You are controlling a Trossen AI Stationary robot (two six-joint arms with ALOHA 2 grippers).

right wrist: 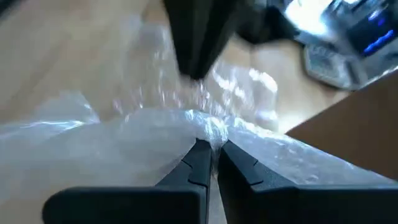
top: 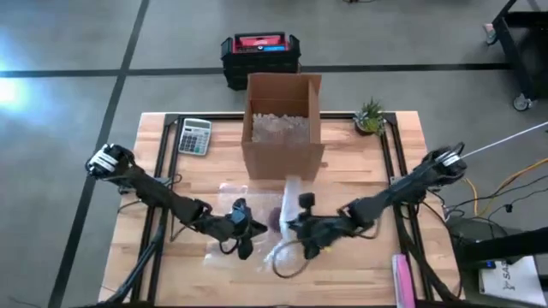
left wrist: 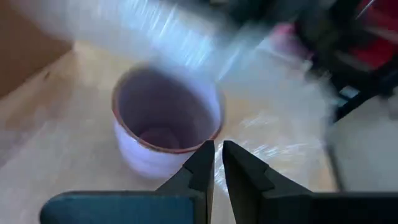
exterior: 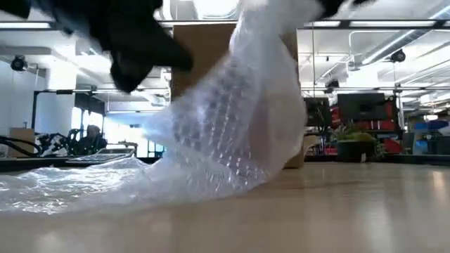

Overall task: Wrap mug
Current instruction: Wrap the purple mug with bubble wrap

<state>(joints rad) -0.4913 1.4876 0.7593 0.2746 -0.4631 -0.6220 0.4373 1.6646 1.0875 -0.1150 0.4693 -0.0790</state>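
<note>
A lavender mug [left wrist: 163, 124] with a brownish rim stands upright on the wooden table, showing as a dark spot [top: 274, 221] between my two grippers. A clear bubble wrap sheet [exterior: 232, 126] lies partly on the table and rises in a tent next to the mug. My right gripper [right wrist: 213, 144] is shut on the wrap to the right of the mug. My left gripper [left wrist: 217, 149] is shut just to the left of the mug's rim, low over the wrap. In the low view the raised wrap hides the mug. My right gripper pinches a bunched part of the bubble wrap [right wrist: 214, 130] between its two fingertips. That part is lifted off the table, and the sheet slopes down from it to the part [exterior: 63, 190] that lies flat. My left gripper stands with shut fingertips [left wrist: 202, 155] beside the mug's rim; whether it touches the mug or the wrap, I cannot tell.
An open cardboard box [top: 283, 128] with clear packing inside stands just beyond the mug. A calculator [top: 194, 135] lies at the far left, a small plant [top: 370, 117] at the far right, and a pink object [top: 402, 279] at the near right edge.
</note>
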